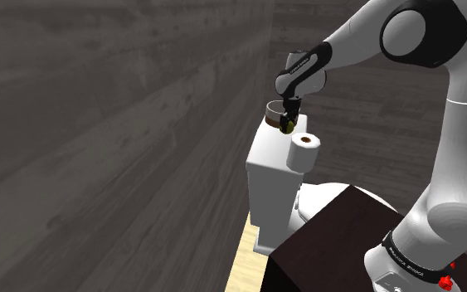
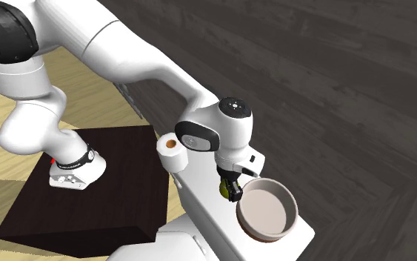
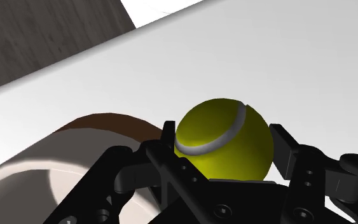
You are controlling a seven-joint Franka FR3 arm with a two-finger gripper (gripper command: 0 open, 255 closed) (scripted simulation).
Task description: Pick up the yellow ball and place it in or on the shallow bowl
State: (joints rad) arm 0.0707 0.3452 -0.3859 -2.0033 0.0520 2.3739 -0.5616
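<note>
The ball (image 3: pixel 225 137), yellow-green with a pale grey seam, is gripped between the jaws, which are pressed against it on both sides. In the wrist view the two black fingers (image 3: pixel 284 147) are seen flanking it, one on each side, with the ball bulging out beyond them.

The ball is held over the flat white lid of a tank (image 2: pixel 207 215), just beside the bowl (image 2: pixel 267 211). Whether the ball touches the lid cannot be told. It is not inside the bowl; in the second exterior view it is seen at that view's left of the rim, close to it.

The bowl is shallow, pale inside and brown on the outer wall, and is set upright on the lid near one end. A paper roll (image 2: pixel 171 150) with a brown core is stood on the same lid, on the far side of the jaws from the bowl and apart from both.

In the shoulder view the arm is reached over from the dark stand (image 1: pixel 331 240) and the wrist is pointed down at the lid. A wall of dark planks (image 1: pixel 99 124) is seen behind the tank.
</note>
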